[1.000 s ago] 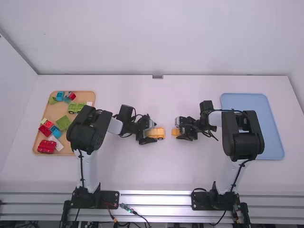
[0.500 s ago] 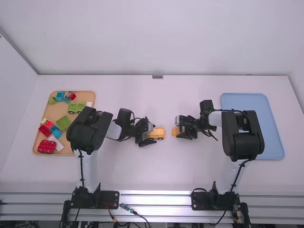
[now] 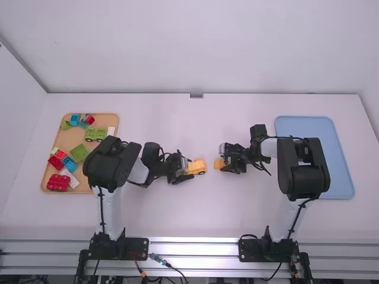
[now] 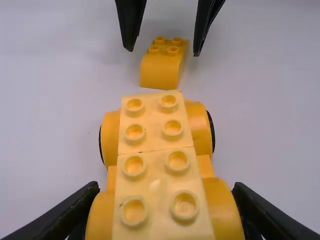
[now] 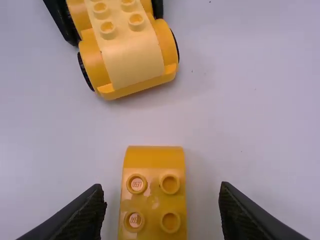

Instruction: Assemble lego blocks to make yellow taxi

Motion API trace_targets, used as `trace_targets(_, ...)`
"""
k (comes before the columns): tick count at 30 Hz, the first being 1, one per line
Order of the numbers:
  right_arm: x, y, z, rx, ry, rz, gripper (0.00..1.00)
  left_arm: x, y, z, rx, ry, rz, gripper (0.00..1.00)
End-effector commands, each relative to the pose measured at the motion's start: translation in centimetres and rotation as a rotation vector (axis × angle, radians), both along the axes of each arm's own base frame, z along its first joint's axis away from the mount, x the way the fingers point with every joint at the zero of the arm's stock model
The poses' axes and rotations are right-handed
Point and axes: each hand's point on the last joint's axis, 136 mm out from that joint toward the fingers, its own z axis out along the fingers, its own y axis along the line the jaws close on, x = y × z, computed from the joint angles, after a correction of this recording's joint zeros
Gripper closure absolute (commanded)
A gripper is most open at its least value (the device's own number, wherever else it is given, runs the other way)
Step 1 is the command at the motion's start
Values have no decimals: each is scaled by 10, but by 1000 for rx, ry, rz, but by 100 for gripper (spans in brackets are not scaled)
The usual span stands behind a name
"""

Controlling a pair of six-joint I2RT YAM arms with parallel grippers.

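Near the table's middle, my left gripper [image 3: 186, 168] is shut on the yellow car body [image 3: 197, 167]. In the left wrist view, that gripper [image 4: 166, 192] has its fingers against both sides of the studded car body [image 4: 152, 145], at the nearer wheel arches. To the right, my right gripper [image 3: 222, 163] is low over a small yellow curved brick [image 3: 218, 164]. In the right wrist view, the open gripper [image 5: 162, 192] has this four-stud brick [image 5: 153, 192] between its fingers, with gaps on both sides. The brick lies apart from the car body's front end.
At the far left, a wooden tray [image 3: 90, 184] holds red, blue and green pieces and a green wheeled base [image 3: 96, 135]. A blue tray [image 3: 340, 171] lies on the right side. Both arms' wrists are low over the white table [image 3: 207, 219].
My left gripper has turned slightly, and the car body has turned with it, now a little slanted. The right gripper has barely moved, with the small brick still between its fingers.
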Motion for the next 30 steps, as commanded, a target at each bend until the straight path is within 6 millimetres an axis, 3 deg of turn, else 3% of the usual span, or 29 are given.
trace_targets(1, -4, -2, -5, 4, 27, -10, 41, 0, 1, 4, -14, 15, 7, 36)
trace_targets(8, -10, 4, -11, 6, -12, 21, 41, 8, -1, 1, 10, 73, -11, 48)
trace_targets(15, 0, 2, -16, -3, 6, -72, 41, 4, -7, 1, 22, 78, -100, 48)
trace_targets(21, -3, 3, -17, 1, 4, -64, 48, 4, -6, -3, 67, 56, -144, 51)
trace_targets(30, -8, 7, -18, 0, 15, -54, 49, 13, 0, -11, 170, 75, -139, 56)
